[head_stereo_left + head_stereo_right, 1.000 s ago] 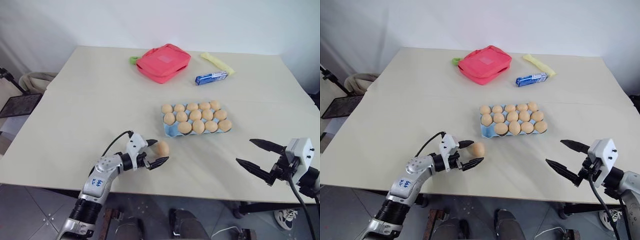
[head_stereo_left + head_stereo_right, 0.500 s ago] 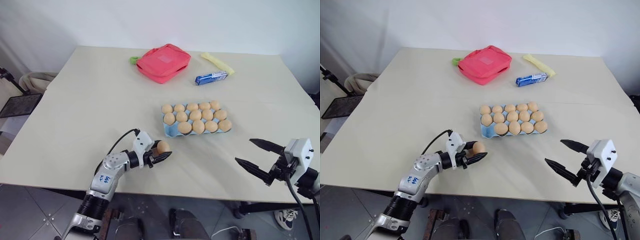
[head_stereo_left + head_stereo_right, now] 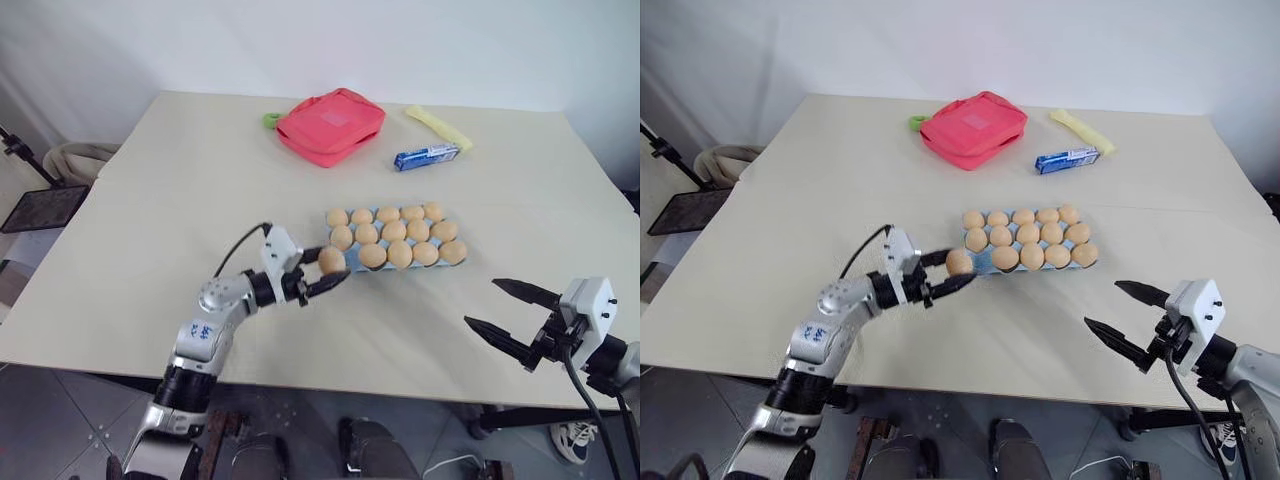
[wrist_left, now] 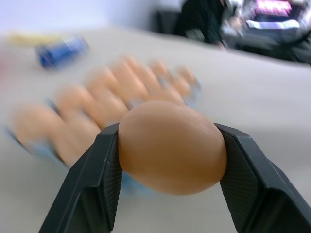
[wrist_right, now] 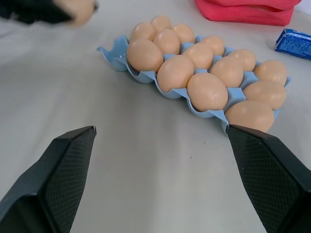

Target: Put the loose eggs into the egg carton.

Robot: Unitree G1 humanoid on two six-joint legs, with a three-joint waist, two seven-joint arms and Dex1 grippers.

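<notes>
Left gripper [image 3: 322, 272]: clamped on one egg [image 3: 331, 260], a black finger on each side; egg held clear above the table [image 3: 180, 200], just at the near-left corner of the carton [image 3: 980, 263].
Left wrist view: egg [image 4: 171, 147] pinched between both fingers [image 4: 92, 184]; carton blurred beyond it.
Right gripper [image 3: 508, 315]: jaws spread wide, nothing between them; hovers off the near-right table edge, well apart from the carton.
Carton: light blue, right of table centre; three rows of tan eggs. Near-left corner cup [image 5: 114, 50] stands empty in the right wrist view; the other cups seen hold eggs.
Far side of table: pink pouch [image 3: 330, 124], blue packet [image 3: 426, 156], yellow item [image 3: 437, 126], all well apart from the carton.
</notes>
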